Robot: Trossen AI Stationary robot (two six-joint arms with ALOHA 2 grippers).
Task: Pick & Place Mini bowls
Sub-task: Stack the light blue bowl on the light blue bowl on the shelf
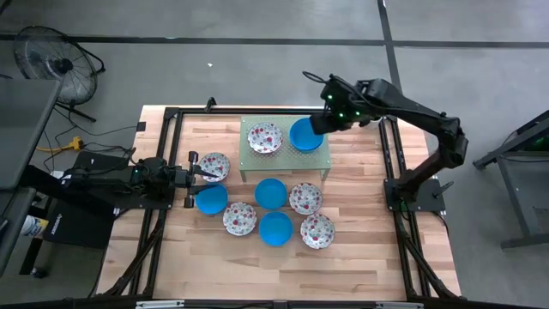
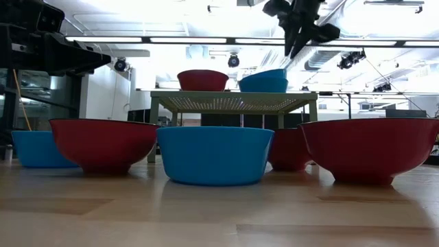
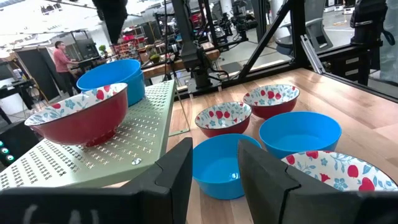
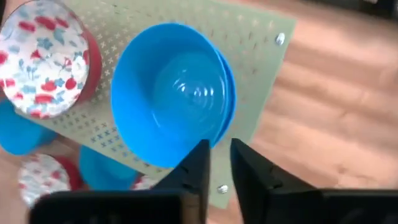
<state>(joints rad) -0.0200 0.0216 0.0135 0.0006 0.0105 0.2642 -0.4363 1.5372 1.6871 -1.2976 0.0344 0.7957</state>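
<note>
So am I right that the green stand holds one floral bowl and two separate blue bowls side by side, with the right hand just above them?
Not quite: the two blue bowls are nested in one stack, not side by side, as the right wrist view shows. The stand does hold one floral bowl, and the right hand is just above the stack.

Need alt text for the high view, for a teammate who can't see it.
From above, the right hand hovers by a blue bowl on the pale green perforated stand, beside a floral bowl. Seven more bowls sit on the wooden table; the left hand waits by them.
</note>
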